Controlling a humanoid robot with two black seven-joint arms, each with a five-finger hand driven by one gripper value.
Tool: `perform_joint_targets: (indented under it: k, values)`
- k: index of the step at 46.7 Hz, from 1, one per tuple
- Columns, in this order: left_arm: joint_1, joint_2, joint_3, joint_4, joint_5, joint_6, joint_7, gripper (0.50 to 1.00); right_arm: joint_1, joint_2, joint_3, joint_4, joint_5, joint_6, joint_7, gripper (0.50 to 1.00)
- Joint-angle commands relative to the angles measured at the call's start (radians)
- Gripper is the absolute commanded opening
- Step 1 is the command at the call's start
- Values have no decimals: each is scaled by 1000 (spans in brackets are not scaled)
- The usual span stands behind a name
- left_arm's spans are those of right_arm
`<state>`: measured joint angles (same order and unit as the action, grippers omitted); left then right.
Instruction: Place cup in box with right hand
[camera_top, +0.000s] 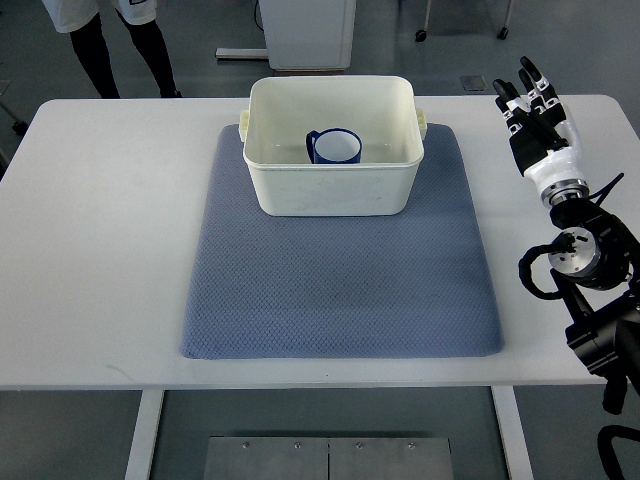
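The cup (335, 147) is sitting inside the box (330, 190), on the box floor toward the near wall, roughly centred between the left and right walls. It is a blue cup with a white interior, and its handle is showing at the left side of its body. Whether it is standing fully upright or leaning slightly cannot be told from this angle.

The box — a cream-white plastic tub with a small lug on each end — is resting on the far half of a blue-grey mat (340, 290). The mat is lying flat on the white table (100, 250).

The right hand (535, 110) is hovering over the far right corner of the table, well apart from the box and off the mat. Its fingers (527, 75) are extending straight, pointing away from the robot, and they are holding nothing. The right arm is entering from the right edge of the view.

Beyond the table's far left edge, a person's legs (125, 50) are standing on the floor.
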<state>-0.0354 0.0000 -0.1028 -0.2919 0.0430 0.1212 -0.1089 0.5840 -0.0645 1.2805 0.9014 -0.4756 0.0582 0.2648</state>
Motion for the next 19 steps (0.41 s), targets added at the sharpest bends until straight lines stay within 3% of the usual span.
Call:
perform_joint_targets:
  k: [1,19]
  values:
    - [-1,0,0,0,0,0,0,1000,-10,5,-6,-1,0,0,1,1000]
    - [0,0,0,0,0,0,0,1000,-39,28,-33,-6,0,0,-2,1000]
